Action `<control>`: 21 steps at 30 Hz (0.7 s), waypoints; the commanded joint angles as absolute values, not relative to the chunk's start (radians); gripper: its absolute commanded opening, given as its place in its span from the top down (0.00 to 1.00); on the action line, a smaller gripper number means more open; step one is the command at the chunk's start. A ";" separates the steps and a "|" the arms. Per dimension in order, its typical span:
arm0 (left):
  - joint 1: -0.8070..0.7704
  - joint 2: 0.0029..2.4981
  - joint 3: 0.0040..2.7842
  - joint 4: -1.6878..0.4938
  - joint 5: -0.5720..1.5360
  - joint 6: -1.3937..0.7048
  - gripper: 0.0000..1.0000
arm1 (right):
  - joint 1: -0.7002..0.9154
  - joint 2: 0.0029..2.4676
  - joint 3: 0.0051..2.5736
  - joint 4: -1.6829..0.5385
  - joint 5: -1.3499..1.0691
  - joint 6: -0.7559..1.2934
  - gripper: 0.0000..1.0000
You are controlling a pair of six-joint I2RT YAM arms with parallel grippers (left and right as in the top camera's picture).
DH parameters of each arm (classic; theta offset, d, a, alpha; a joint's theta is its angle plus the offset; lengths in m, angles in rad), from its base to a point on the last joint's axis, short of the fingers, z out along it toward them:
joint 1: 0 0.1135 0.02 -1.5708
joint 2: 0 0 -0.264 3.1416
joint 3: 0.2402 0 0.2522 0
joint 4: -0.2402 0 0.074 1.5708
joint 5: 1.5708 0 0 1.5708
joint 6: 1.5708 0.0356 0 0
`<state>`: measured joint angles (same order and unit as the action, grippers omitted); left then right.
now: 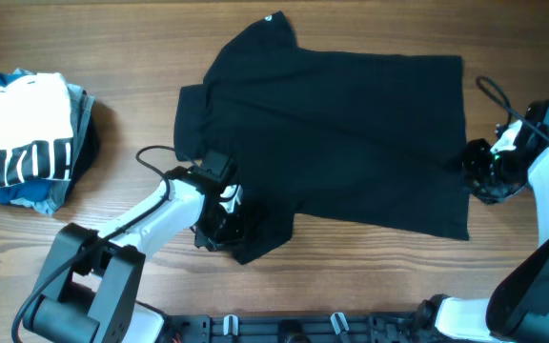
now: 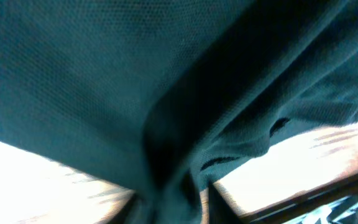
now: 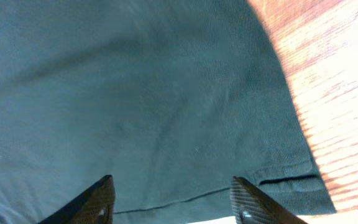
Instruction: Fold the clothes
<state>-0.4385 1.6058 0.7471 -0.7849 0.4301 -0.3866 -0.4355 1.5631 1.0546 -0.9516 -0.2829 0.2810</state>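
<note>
Because the shirt (image 1: 351, 133) is a thin, soft knit and surely light, it will not keep any shape by itself: it hangs and wrinkles wherever it is lifted. So I judge it is best taken at edges and corners, a sleeve end or the hem, and never in the middle. Nearest to the robot, the left end effector (image 1: 222, 227) sits at the near sleeve (image 1: 260, 238). Its own fingers are hidden under cloth in the wrist view, but the fabric there runs together into one tight gather and rises like a tent, so it looks clenched on the shirt. At the right side, the right end effector (image 3: 176, 202) is released: its two dark fingers (image 3: 98, 200) stand wide apart at the hem (image 3: 284, 182), which lies flat and shows a stitched seam line. The cloth there has a fine, matte, slightly grainy texture, not slippery, so the grip should hold, though two layers may slide over each other. Further on, the shirt lies spread over the middle of the wooden surface (image 1: 112, 57), mostly flat with long soft creases, its hem side to the right and the other sleeve (image 1: 260, 33) pointing away. Well apart at the left lies a pile (image 1: 27, 143) of folded garments, white with black stripes over blue
</note>
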 commanded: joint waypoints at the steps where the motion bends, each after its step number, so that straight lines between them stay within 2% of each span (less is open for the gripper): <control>1: -0.391 1.609 0.749 -0.830 0.471 -0.411 0.96 | -0.432 1.551 0.963 -0.924 -0.289 0.276 0.37; 8: -0.147 1.523 0.798 -0.924 0.472 -0.333 0.96 | -0.432 1.551 0.855 -0.952 -0.154 0.335 0.36; 10: -0.128 1.486 0.799 -0.913 0.475 -0.297 0.96 | -0.442 1.551 0.851 -0.956 -0.063 0.398 0.37; 13: -0.128 1.431 0.799 -0.913 0.465 -0.297 0.96 | -0.447 1.551 0.809 -0.946 -0.067 0.399 0.37; 16: -0.121 1.380 0.800 -0.918 0.406 -0.323 0.96 | -0.447 1.551 0.761 -0.911 -0.067 0.400 0.32; 18: -0.107 1.343 0.800 -0.921 0.403 -0.323 0.96 | -0.447 1.551 0.723 -0.862 -0.075 0.412 0.32; 20: -0.090 1.310 0.800 -0.929 0.403 -0.323 0.96 | -0.447 1.552 0.704 -0.800 -0.077 0.411 0.38; 21: -0.081 1.297 0.800 -0.934 0.399 -0.323 0.96 | -0.447 1.552 0.702 -0.777 -0.080 0.411 0.47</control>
